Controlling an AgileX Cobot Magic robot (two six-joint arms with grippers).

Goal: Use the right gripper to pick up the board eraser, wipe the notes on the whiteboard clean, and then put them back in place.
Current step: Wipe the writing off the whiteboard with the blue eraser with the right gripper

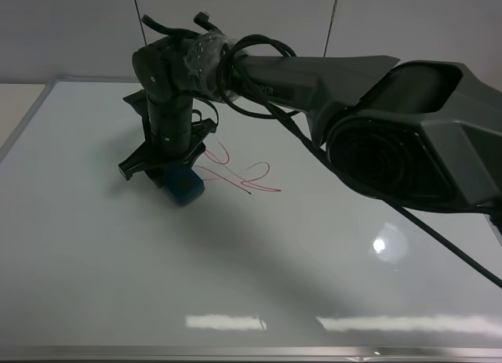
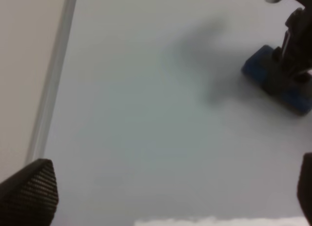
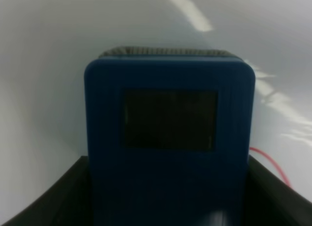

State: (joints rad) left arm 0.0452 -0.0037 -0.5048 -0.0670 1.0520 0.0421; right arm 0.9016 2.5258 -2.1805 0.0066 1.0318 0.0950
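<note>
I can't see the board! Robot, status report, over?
Black two-fingered right gripper shut on blue rectangular board eraser. Thin red marker scribble unwiped, beside it. Left gripper open over glossy white whiteboard. Nothing blocking.

The whiteboard [image 1: 118, 261] is glossy white and smooth, and it mirrors bright lights near its front edge. Its frame [image 2: 52, 74] looks like thin brushed silver metal. The notes [image 1: 247, 179] are a thin red marker line, flat on the gloss. The board eraser [image 3: 168, 138] has a matt blue plastic body with a faint ribbed grain, a darker dull square patch [image 3: 169, 119] and a rough dark woven strip [image 3: 165, 51] along one edge. The right gripper [image 1: 174, 173] is matt black, plastic by its look. The left gripper [image 2: 168, 189] has fingertips [image 2: 31, 189] with a rough, finely knurled black surface. The arm casing [image 1: 345, 77] is smooth dark grey with a slight sheen. The cables [image 1: 267, 104] are black and rubbery. Shiny clear film [image 1: 205, 57] wraps the wrist joint.
</note>
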